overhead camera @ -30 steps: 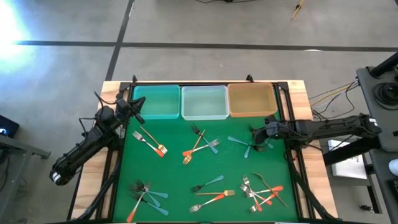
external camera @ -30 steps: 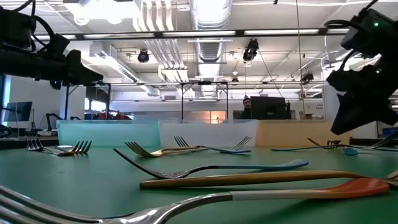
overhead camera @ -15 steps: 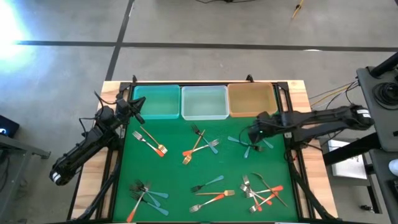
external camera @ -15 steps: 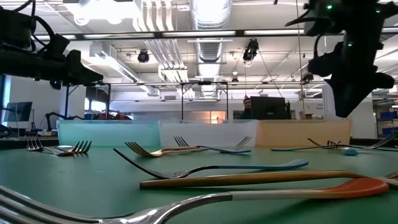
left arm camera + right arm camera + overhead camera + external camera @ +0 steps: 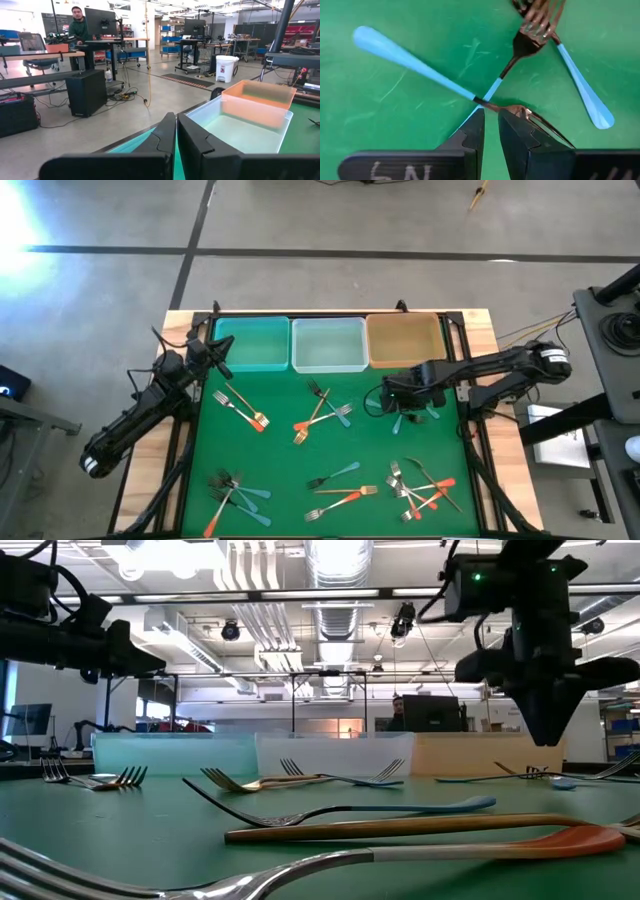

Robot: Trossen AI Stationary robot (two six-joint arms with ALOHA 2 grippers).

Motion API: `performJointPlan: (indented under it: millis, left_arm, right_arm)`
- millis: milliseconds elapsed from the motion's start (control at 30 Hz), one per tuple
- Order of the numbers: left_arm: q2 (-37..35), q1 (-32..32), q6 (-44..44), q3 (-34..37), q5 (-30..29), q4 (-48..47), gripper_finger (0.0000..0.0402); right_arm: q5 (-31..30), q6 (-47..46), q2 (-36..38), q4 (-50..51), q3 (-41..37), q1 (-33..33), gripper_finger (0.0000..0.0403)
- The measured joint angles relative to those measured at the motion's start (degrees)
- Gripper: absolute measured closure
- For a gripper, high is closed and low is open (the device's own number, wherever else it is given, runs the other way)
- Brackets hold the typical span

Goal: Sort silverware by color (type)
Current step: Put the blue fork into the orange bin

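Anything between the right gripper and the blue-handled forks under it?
Nothing. In the right wrist view the right gripper hangs straight over the crossed blue-handled forks, with only bare green mat around them.

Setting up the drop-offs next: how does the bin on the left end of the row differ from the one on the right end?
The left bin is teal; the right bin is tan-orange. The left bin sits near the left gripper, while the right bin sits near the right gripper. Both are rectangular, translucent and hold no forks.
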State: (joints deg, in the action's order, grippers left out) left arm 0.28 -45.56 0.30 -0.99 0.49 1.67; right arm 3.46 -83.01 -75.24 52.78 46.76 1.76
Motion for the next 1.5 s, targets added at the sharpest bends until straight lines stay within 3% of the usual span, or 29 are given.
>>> performJointPlan:
  millis: [467, 1500]
  left_arm:
    - [0.0, 0.0, 0.0, 0.0, 0.0, 0.0, 0.0401]
    - [0.0, 0.0, 0.0, 0.0, 0.0, 0.0, 0.0401]
  right_arm:
    - [-0.2, -1.2, -7.0, -0.5, 0.6, 0.0, 0.0355]
    - [-5.1, -8.6, -7.3, -3.3, 2.0, 0.0, 0.0346]
